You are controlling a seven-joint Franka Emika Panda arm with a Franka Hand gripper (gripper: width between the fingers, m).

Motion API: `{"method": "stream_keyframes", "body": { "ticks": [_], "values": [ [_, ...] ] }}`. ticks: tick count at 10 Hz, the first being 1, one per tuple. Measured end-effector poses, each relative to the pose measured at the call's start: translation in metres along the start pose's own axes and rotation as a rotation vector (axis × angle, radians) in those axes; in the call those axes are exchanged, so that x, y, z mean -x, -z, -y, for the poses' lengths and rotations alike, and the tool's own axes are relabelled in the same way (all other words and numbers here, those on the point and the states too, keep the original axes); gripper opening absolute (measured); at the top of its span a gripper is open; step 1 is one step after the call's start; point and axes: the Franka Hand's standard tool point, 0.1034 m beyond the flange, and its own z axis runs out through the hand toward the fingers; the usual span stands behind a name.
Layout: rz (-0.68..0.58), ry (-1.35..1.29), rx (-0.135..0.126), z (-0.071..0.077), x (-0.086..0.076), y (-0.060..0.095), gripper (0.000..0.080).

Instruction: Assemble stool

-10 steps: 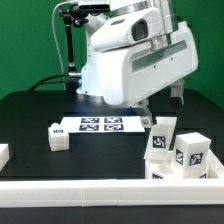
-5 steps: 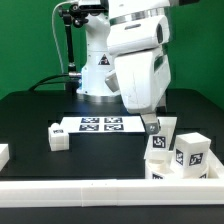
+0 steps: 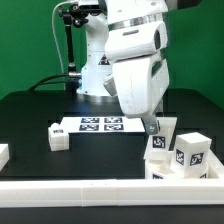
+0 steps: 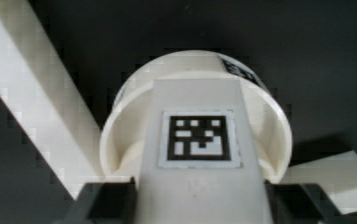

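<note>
Two white tagged stool legs stand close together at the exterior view's right: one (image 3: 160, 146) under my gripper (image 3: 150, 126), the other (image 3: 193, 152) beside it. A third small white tagged block (image 3: 57, 138) lies left of the marker board. In the wrist view the leg (image 4: 201, 120) fills the middle, its square tag facing the camera. My gripper (image 4: 201, 205) is around it, and the dark fingers (image 4: 107, 200) press against both of its sides. The round seat is in view.
The marker board (image 3: 100, 124) lies flat mid-table. A long white rail (image 3: 100, 190) runs along the front edge and also shows in the wrist view (image 4: 24, 90). Another white piece (image 3: 3, 153) sits at the far left. The robot's base (image 3: 95, 70) stands behind.
The arm swung from a tilted pose to point straight down over the right-hand legs, then sank slightly onto the nearer leg. The parts have not moved.
</note>
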Motion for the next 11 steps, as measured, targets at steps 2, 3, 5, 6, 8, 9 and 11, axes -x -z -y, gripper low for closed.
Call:
{"method": "stream_keyframes", "body": {
  "ticks": [2,3,5,6,8,9,11],
  "values": [
    [0.000,-0.036,0.000,-0.0001,0.0001,0.0000,0.0337],
    [0.000,-0.081,-0.002,0.0001,0.0001,0.0000,0.0337],
    [-0.001,-0.252,-0.006,-0.0003,0.0011,0.0005,0.0337],
    [-0.008,-0.290,-0.004,-0.0018,0.0036,0.0009,0.0337],
    [-0.017,-0.446,0.001,-0.0035,0.0038,0.0014,0.0338],
    [-0.017,-0.472,0.002,-0.0040,0.0042,0.0018,0.0338],
    [-0.018,-0.645,0.000,-0.0040,0.0038,0.0018,0.0338]
  ]
}}
